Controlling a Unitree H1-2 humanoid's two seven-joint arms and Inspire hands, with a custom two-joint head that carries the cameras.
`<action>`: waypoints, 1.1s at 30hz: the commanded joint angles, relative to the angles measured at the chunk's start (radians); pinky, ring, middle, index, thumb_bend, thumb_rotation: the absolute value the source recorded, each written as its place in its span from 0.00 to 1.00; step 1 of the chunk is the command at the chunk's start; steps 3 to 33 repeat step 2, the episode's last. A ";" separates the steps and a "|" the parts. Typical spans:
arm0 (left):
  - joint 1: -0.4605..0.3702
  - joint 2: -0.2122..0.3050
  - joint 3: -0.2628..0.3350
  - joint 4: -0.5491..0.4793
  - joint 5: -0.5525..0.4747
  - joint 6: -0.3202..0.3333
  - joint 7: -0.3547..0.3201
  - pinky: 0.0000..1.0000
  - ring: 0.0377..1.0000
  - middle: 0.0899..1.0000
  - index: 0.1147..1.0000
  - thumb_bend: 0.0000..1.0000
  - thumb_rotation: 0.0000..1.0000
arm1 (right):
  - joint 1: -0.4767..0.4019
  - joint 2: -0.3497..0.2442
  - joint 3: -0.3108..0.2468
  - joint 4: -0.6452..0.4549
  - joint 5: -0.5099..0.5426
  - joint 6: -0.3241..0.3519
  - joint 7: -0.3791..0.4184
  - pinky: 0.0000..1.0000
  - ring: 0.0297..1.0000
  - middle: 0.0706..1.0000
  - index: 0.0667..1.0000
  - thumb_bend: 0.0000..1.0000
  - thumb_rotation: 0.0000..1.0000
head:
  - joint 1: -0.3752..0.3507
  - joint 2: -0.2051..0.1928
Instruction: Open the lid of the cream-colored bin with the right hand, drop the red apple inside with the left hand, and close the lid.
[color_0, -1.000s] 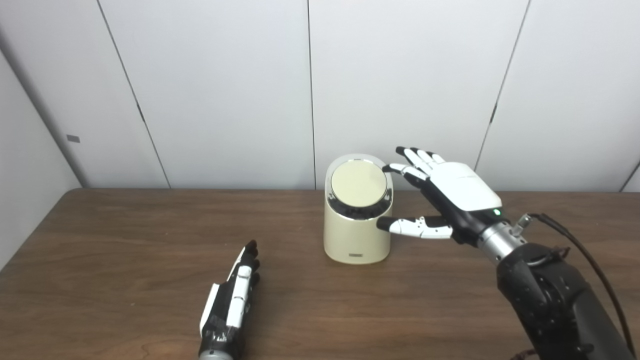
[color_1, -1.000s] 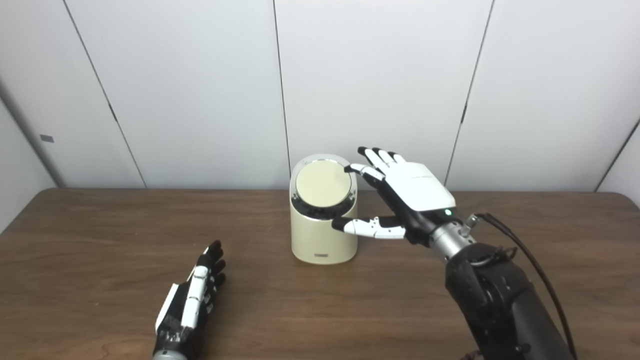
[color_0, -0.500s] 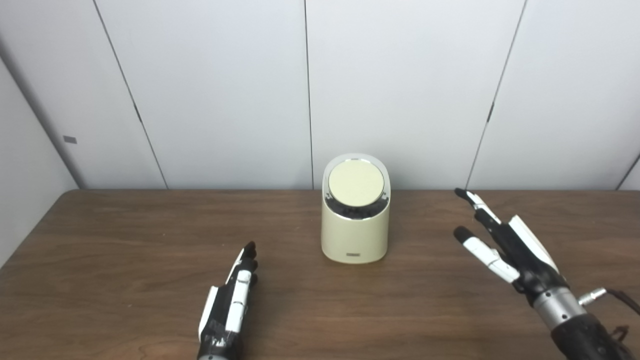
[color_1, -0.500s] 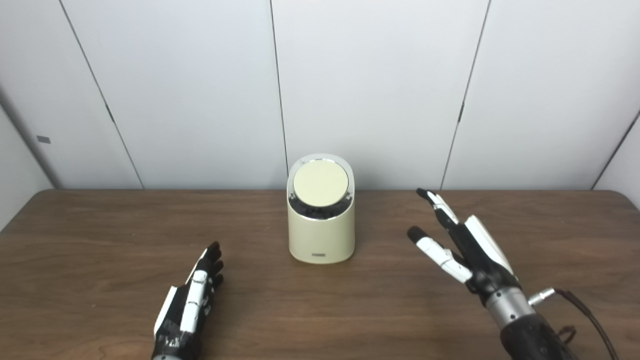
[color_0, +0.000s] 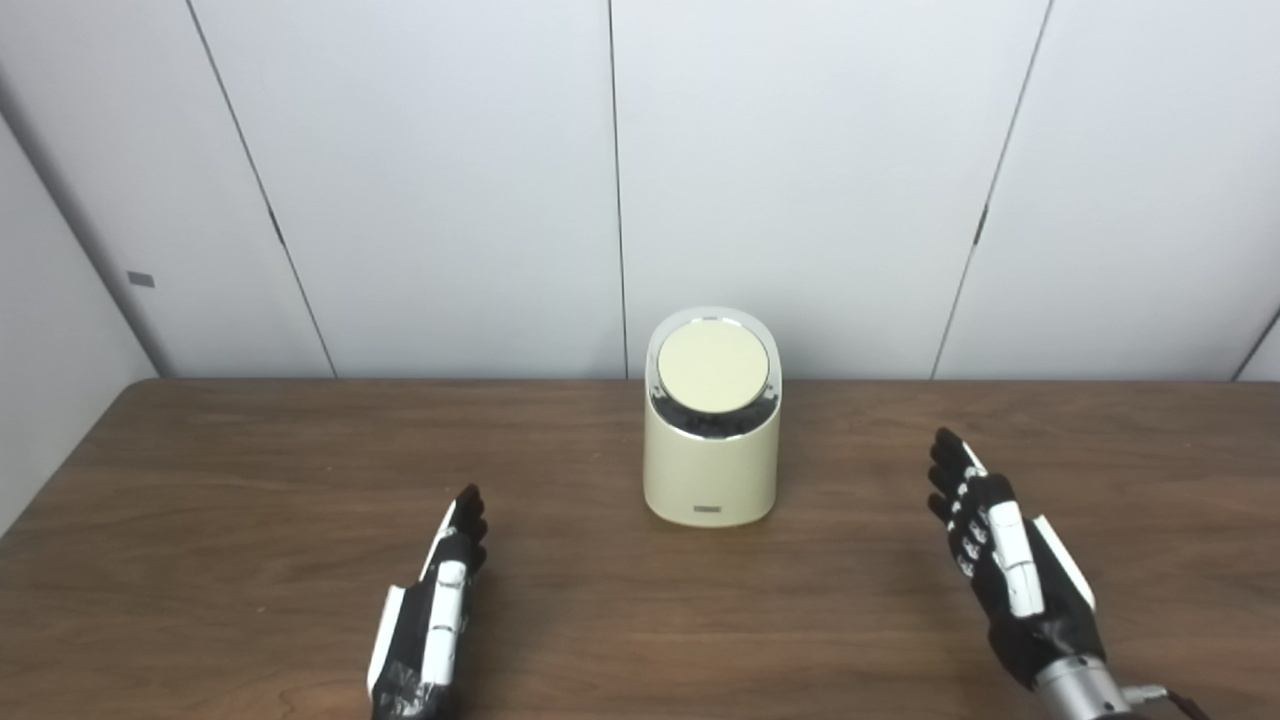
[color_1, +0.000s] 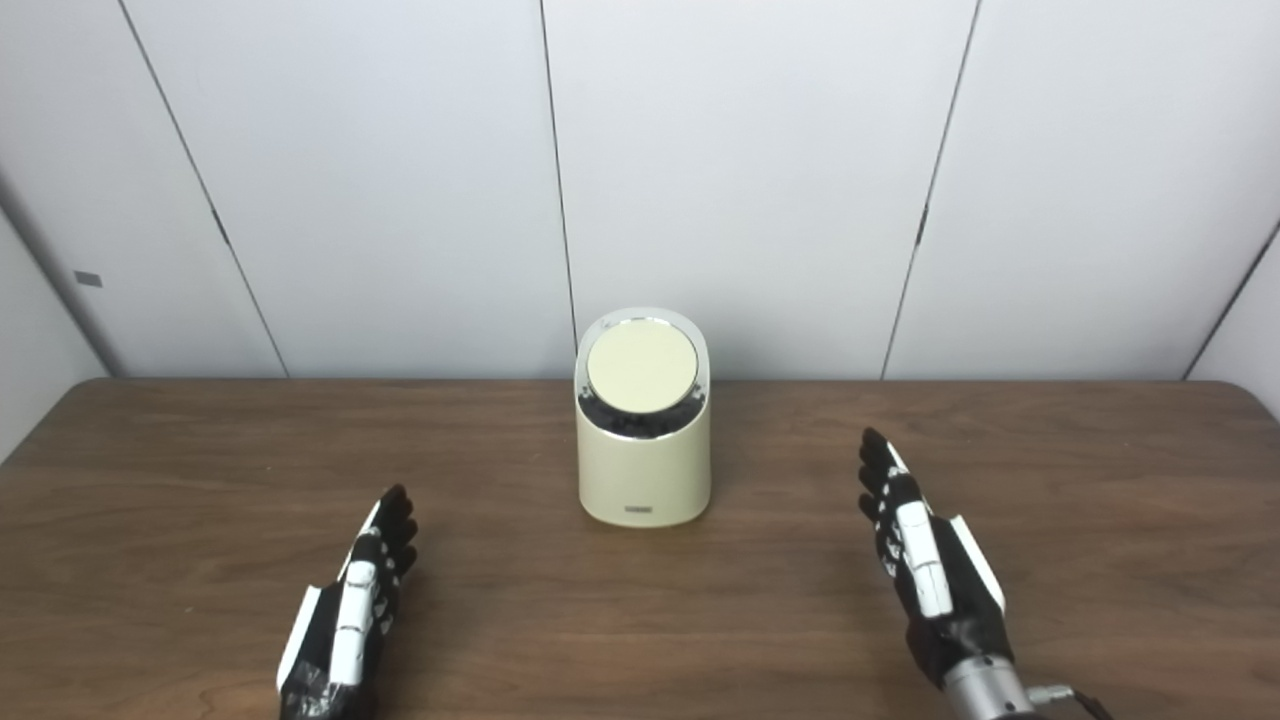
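Observation:
The cream-colored bin (color_0: 711, 470) stands upright near the middle of the table, and its round lid (color_0: 713, 366) lies shut on the slanted top. No red apple shows in either view. My left hand (color_0: 432, 615) lies low over the table at the front left, fingers straight, empty. My right hand (color_0: 1005, 560) lies low at the front right, fingers straight and pointing away, empty. Both hands are well apart from the bin.
The brown wooden table (color_0: 250, 480) runs across the whole view, its far edge against white wall panels (color_0: 450, 180). Its right corner shows in the right eye view (color_1: 1240, 395).
My right hand has come off the bin's lid and dropped back to the front right of the table. My left hand has drawn back a little toward the front edge. The lid stays shut.

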 joint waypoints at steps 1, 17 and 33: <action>-0.008 0.012 0.008 -0.016 -0.012 -0.051 -0.011 1.00 0.99 0.99 1.00 0.57 0.99 | -0.004 0.001 0.005 -0.017 0.013 -0.067 -0.013 1.00 0.99 0.99 0.96 0.55 1.00 | -0.001 0.000; -0.003 0.016 0.012 -0.015 -0.012 -0.054 -0.013 1.00 1.00 0.99 1.00 0.56 0.99 | 0.003 0.001 0.010 -0.013 0.009 -0.080 -0.017 1.00 0.99 0.99 0.97 0.53 1.00 | -0.002 0.000; -0.003 0.016 0.012 -0.015 -0.012 -0.054 -0.013 1.00 1.00 0.99 1.00 0.56 0.99 | 0.003 0.001 0.010 -0.013 0.009 -0.080 -0.017 1.00 0.99 0.99 0.97 0.53 1.00 | -0.002 0.000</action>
